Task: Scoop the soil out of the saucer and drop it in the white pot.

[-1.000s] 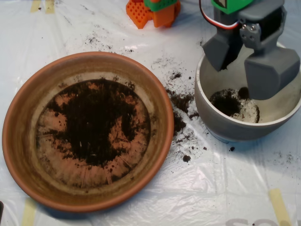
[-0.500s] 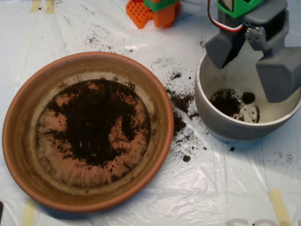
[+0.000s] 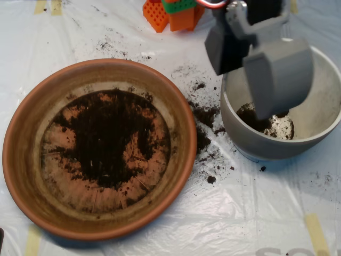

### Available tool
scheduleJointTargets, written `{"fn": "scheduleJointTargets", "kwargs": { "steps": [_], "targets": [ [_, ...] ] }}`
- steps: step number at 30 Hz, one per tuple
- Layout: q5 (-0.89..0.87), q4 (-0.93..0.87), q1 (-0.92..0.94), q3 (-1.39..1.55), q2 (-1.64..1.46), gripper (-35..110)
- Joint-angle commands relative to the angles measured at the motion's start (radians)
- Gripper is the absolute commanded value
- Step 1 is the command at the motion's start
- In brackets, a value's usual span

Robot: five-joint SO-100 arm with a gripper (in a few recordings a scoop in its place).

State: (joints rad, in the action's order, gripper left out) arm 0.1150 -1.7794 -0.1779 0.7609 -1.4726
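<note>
**A:** What could go wrong from here?

**B:** The grey clamshell gripper [image 3: 250, 66] hangs over the left part of the round white pot [image 3: 319, 136], its two shells spread apart with a dark gap between them, and I see nothing held in it. The smaller left shell sits right above the pot's left rim. If it travels low toward the wide, shallow terracotta saucer [image 3: 21, 160], I'd judge it could clip that rim and shove or tip the pot.

**A:** And the soil?

**B:** Most of the dark, crumbly soil [image 3: 106, 141] lies in a thin patch in the middle of the saucer, with bare orange bottom showing around it. A thin layer like that is hard to gather; the shells may scrape the dish or push it along the plastic-covered table [image 3: 256, 213]. Any crumbs clinging to the shells would probably fall in the gap between saucer and pot, where spilled soil [image 3: 205, 114] is already scattered.

**A:** Anything you can't make out?

**B:** The larger shell covers part of the small soil heap [image 3: 250, 118] in the pot, so its amount is unclear. The shells' insides face away, so leftover crumbs can't be ruled out. The arm is cut off at the top edge, next to an orange block [image 3: 160, 13].
</note>
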Motion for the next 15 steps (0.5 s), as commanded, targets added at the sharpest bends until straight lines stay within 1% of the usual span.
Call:
{"fn": "scheduleJointTargets", "kwargs": {
  "steps": [1, 5, 15],
  "targets": [
    [-0.041, 0.006, 0.124, -0.071, -0.118, 37],
    [-0.057, 0.029, 0.244, 0.014, -0.129, 37],
    [-0.018, 0.448, 0.456, 0.828, -0.416, 41]
  ]
}}
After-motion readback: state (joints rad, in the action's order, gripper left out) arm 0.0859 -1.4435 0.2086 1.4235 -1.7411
